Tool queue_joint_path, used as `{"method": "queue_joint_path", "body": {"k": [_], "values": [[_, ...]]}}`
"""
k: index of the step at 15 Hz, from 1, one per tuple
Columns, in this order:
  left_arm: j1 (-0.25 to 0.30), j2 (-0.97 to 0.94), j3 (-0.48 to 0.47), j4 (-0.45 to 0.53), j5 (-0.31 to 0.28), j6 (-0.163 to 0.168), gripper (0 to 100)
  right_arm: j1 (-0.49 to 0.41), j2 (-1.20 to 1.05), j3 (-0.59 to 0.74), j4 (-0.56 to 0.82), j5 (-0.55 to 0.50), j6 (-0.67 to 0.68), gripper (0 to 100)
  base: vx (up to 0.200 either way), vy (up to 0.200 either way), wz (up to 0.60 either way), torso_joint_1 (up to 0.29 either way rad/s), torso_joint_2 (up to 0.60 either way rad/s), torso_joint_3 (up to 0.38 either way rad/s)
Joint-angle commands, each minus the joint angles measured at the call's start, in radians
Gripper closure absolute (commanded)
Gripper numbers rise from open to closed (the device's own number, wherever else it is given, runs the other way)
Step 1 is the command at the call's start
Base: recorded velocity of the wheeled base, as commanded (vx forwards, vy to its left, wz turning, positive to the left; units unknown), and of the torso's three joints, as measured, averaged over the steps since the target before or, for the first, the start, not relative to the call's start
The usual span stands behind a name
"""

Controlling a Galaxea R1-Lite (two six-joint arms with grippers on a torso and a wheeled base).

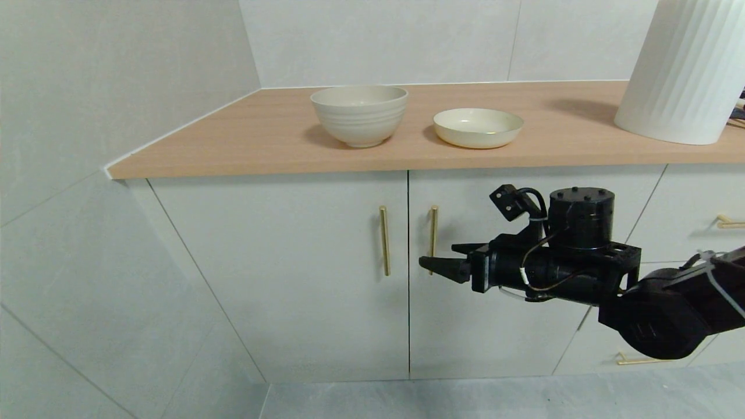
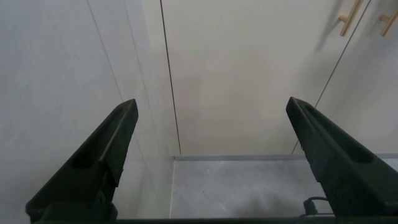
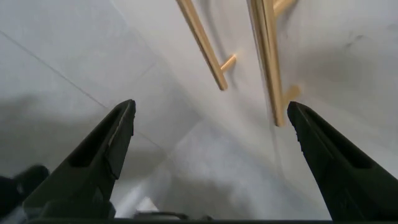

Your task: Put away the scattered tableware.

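A deep ribbed cream bowl [image 1: 359, 115] stands on the wooden counter [image 1: 262, 139], and a shallow cream dish [image 1: 477, 127] sits to its right. Below the counter are two shut cabinet doors with upright gold handles, the left door's handle [image 1: 383, 240] and the right door's handle [image 1: 433, 230]. My right gripper [image 1: 439, 256] hovers open just in front of the right door's handle, empty; the right wrist view shows its fingers apart [image 3: 210, 109] with both gold handles [image 3: 267, 62] close ahead. My left gripper [image 2: 211, 102] is open and empty, facing the lower cabinet front [image 2: 236, 74].
A tall white ribbed vessel [image 1: 687, 70] stands at the counter's right end. More gold handles [image 1: 730, 222] mark drawers farther right. A tiled wall [image 1: 87, 203] closes in on the left of the cabinet, and grey floor [image 1: 495, 398] lies below it.
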Motion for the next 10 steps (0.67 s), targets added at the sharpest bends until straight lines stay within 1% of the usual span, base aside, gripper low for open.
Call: {"method": "queue_joint_path", "body": {"k": [1,4,7,10], "values": [[0.000,0.002,0.000,0.000,0.000,-0.001,0,0.003,0.057,-0.005,-0.023,0.000,0.016,0,0.000,0.000,0.00,0.000,0.00,0.000],[0.002,0.002,0.000,0.000,0.000,-0.001,0,0.003,0.097,-0.046,-0.044,-0.011,0.044,0,0.000,0.000,0.00,0.000,0.00,0.000],[0.000,0.002,0.000,0.000,0.000,-0.001,0,0.001,0.132,-0.049,-0.124,-0.018,0.065,0,0.000,0.000,0.00,0.000,0.00,0.000],[0.000,0.000,0.000,0.000,0.000,-0.001,0,0.003,0.143,-0.066,-0.136,-0.024,0.090,0,0.000,0.000,0.00,0.000,0.00,0.000]]}}
